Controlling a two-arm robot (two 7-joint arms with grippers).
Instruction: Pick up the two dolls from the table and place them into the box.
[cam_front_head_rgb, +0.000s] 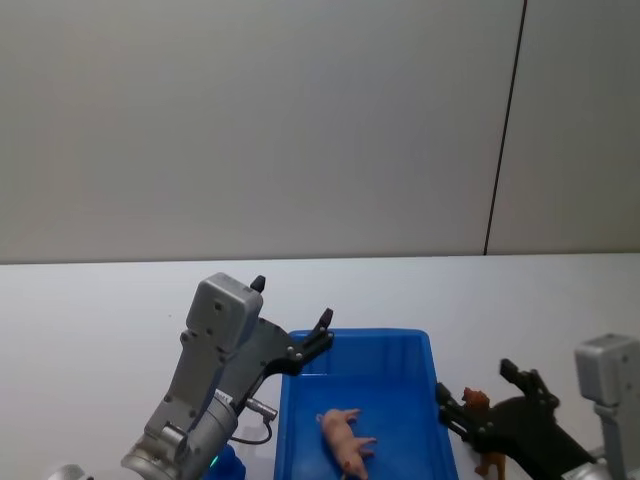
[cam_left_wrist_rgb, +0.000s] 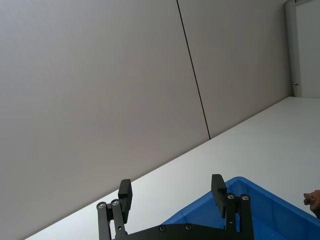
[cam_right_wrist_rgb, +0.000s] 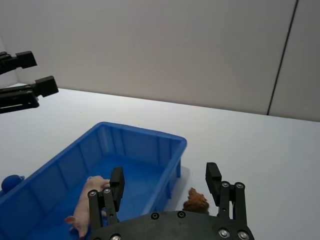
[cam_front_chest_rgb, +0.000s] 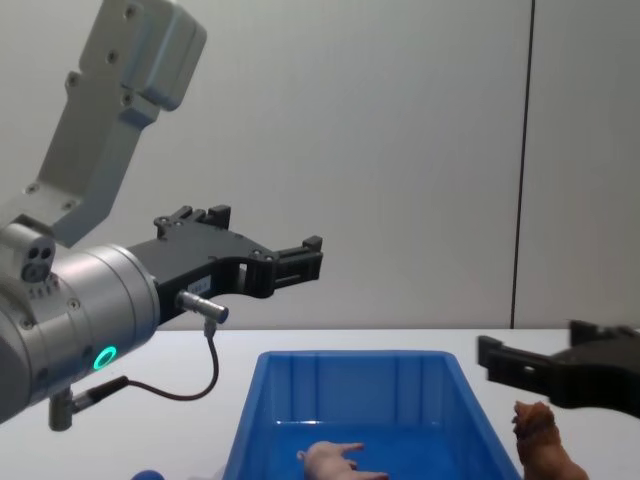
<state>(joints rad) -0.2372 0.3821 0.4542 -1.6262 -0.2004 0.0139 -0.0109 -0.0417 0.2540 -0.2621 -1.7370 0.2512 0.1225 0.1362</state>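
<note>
Pink doll (cam_front_head_rgb: 345, 440) lies in the blue box (cam_front_head_rgb: 355, 335), lower centre. Brown doll (cam_front_head_rgb: 476, 399) stands on the worktop (cam_front_head_rgb: 100, 300) just right, by the open right pincer (cam_front_head_rgb: 476, 381). Left pincer (cam_front_head_rgb: 292, 300) hangs open, centre-left.

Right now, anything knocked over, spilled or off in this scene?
Only the pink doll: it lies on its side in the blue bin, not on its feet. Harmless. The brown doll stands upright on the table beside the bin's right wall, near the open right gripper. The left gripper is open, raised above the bin's left side.
</note>
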